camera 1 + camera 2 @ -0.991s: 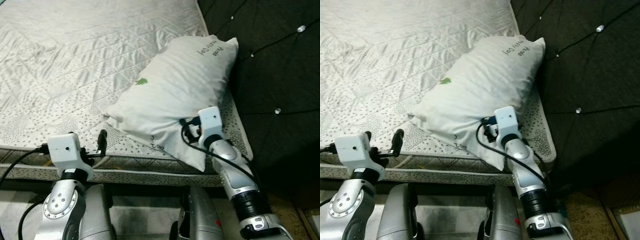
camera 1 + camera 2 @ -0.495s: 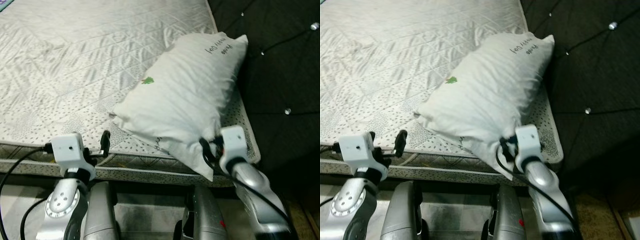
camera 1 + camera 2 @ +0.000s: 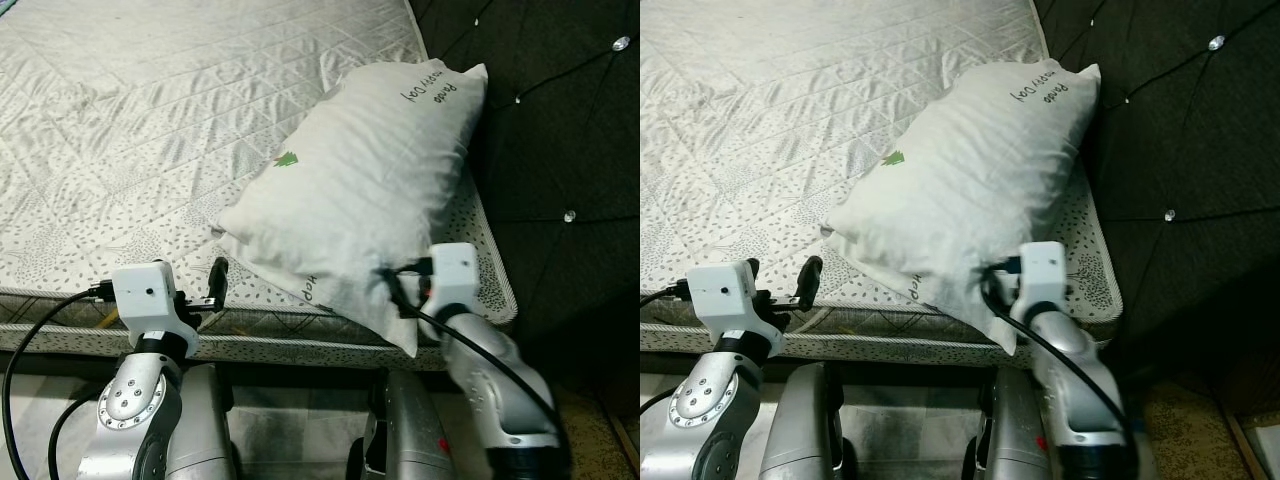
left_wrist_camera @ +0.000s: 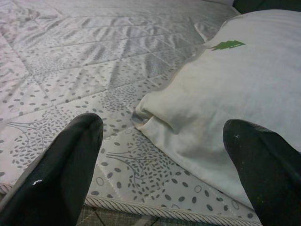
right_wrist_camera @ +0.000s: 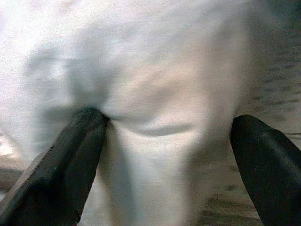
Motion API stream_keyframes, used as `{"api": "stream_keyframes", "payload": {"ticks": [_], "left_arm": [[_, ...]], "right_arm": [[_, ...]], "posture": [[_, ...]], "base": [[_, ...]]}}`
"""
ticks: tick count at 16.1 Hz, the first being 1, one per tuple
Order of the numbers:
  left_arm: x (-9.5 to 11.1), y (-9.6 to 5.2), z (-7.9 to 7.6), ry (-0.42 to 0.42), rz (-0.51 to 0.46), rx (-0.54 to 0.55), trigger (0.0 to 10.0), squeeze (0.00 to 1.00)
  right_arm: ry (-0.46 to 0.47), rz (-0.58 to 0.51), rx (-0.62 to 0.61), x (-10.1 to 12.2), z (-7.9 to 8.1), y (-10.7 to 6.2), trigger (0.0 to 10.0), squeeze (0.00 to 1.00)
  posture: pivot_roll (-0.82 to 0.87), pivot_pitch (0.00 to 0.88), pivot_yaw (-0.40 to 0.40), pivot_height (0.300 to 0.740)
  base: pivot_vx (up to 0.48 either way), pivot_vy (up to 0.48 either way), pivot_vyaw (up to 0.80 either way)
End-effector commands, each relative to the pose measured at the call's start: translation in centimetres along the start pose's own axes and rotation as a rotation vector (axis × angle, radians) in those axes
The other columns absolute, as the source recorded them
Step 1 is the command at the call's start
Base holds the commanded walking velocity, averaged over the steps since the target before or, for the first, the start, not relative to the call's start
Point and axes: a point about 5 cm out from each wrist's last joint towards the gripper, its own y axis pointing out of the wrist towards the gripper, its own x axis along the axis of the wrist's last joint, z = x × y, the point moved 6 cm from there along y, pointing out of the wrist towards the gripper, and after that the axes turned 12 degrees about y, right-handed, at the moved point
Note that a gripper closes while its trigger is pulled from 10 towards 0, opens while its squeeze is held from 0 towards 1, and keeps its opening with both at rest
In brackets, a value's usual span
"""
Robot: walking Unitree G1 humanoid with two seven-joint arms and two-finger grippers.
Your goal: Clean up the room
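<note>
Right claw (image 5: 169, 155) shifted, spread against one pillow (image 3: 360, 190), left claw (image 4: 164, 155) apart.

One pillow (image 3: 367, 190), one mattress (image 3: 150, 130), two grippers.

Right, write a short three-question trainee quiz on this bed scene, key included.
1. True or false: the pillow lies on the mattress beside the dark headboard.
2. Which claw is pressed into the pillow's corner: a) left b) right?
3. Fill in: the left claw, fingers open, sits at the mattress's ____ edge.

Key: 1 true; 2 b, the right claw, fingers spread; 3 near.
</note>
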Motion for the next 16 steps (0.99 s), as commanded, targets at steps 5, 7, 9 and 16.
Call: {"api": "stream_keyframes", "payload": {"ticks": [5,7,9,16], "left_arm": [[-0.6,-0.1,-0.3,-0.001,0.025,-0.019,10.0,0.00],[-0.6,0.0,-0.4,-0.001,0.025,-0.025,10.0,0.00],[-0.6,0.0,-0.5,-0.001,0.025,-0.028,10.0,0.00],[-0.3,-0.3,-0.7,0.007,0.016,-0.040,10.0,0.00]], "right_arm": [[0.136,0.139,0.141,-1.7,4.0,0.2,4.0,0.00],[0.158,0.154,0.157,-2.1,5.2,0.5,0.0,0.00],[0.199,0.160,0.145,-2.2,6.5,1.4,0.0,0.00],[0.149,0.127,0.159,-2.1,8.2,3.5,0.0,0.00]], "posture": [[0.03,0.185,-0.086,0.552],[0.03,0.185,-0.086,0.552],[0.04,0.181,-0.081,0.552],[0.07,0.175,-0.096,0.552]], "base": [[0.000,0.000,0.00],[0.000,0.000,0.00],[0.000,0.000,0.00],[0.000,0.000,0.00]]}}
